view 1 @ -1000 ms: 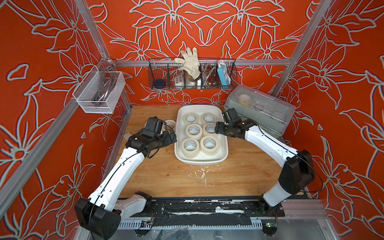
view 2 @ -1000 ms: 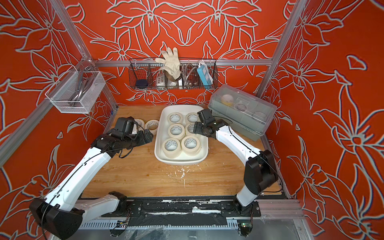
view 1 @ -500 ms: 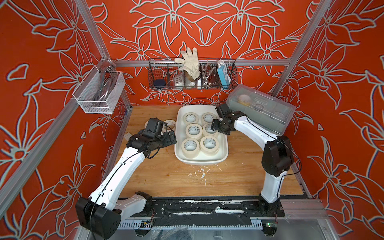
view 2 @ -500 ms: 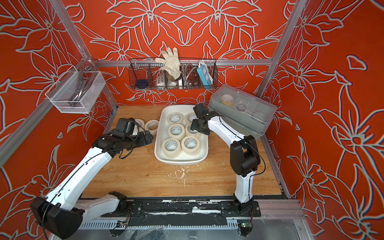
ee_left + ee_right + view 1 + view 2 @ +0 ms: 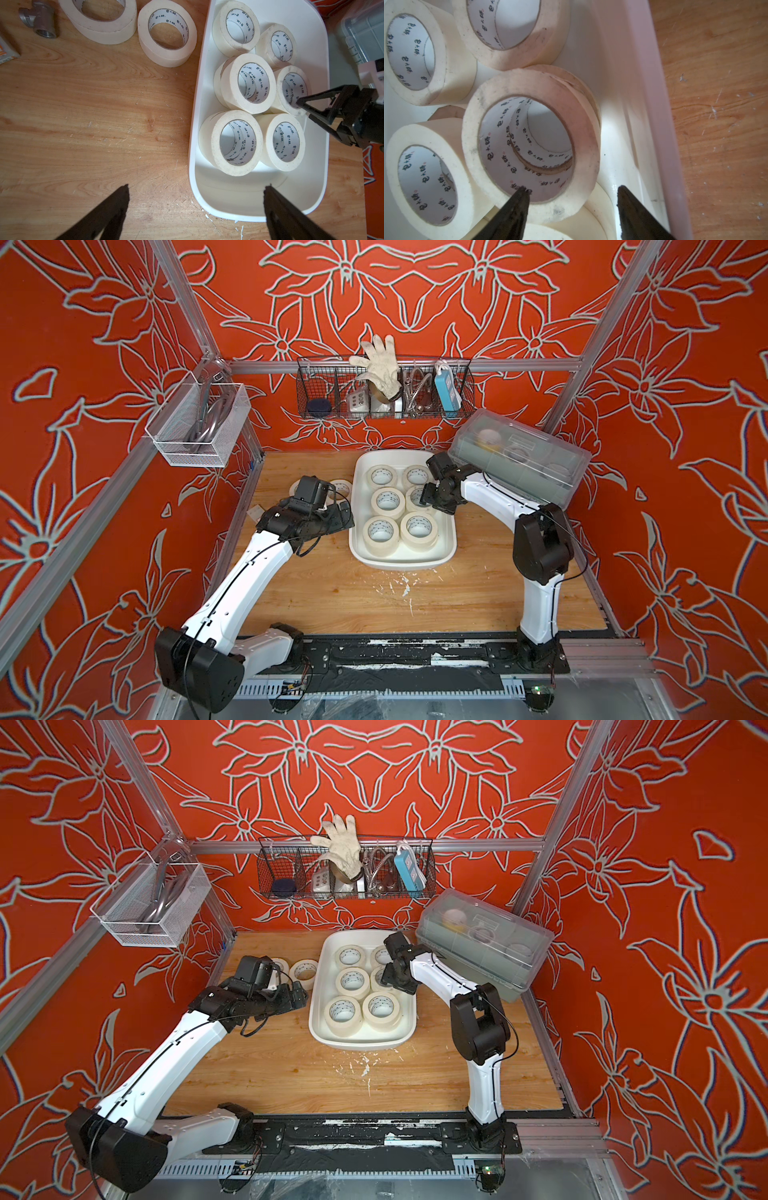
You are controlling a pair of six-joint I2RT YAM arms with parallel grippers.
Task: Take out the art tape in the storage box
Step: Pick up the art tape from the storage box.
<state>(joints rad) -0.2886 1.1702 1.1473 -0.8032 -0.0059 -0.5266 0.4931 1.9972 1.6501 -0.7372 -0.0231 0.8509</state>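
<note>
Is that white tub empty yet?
Not empty: six cream masking-tape rolls show inside the glossy white plastic tub; more rolls lie outside on the wooden table.

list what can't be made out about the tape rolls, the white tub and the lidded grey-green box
Cream masking-tape rolls in the glossy white plastic tub: stacked, upper ones cover the lower in all views, so no full count.
Contents of the grey-green box with translucent lid: blurred by that lid in both top views.
The roll the right gripper straddles: mostly covered by that gripper in both top views.
</note>
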